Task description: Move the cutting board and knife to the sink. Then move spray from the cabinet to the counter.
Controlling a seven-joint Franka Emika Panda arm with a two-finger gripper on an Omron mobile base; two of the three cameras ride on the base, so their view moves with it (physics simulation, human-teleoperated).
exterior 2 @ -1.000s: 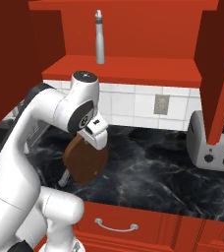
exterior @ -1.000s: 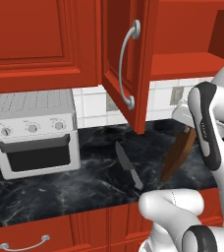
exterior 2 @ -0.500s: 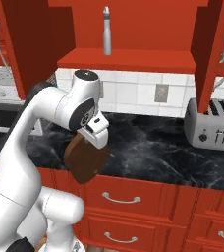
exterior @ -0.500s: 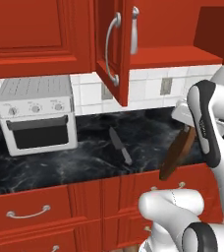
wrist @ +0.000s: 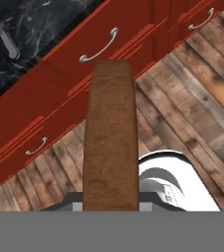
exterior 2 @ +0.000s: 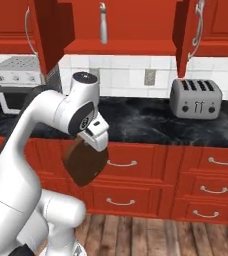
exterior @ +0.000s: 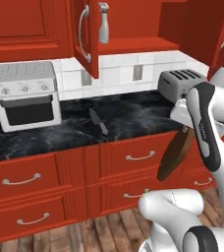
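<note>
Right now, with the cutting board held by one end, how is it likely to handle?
The cutting board hangs straight from the gripper with no sag, so probably stiff. Being long and held at one end, it may swing or pivot. Its smooth faces could slip.

Knife [exterior: 98, 121] on counter [exterior: 133, 115], between oven [exterior: 24, 95] and toaster [exterior: 180, 83].

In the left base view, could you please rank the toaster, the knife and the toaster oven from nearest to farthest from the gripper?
From the gripper, shut on the cutting board:
1. Toaster, on the counter just behind it.
2. Knife, mid-counter, to its left.
3. Toaster oven, far left.
</note>
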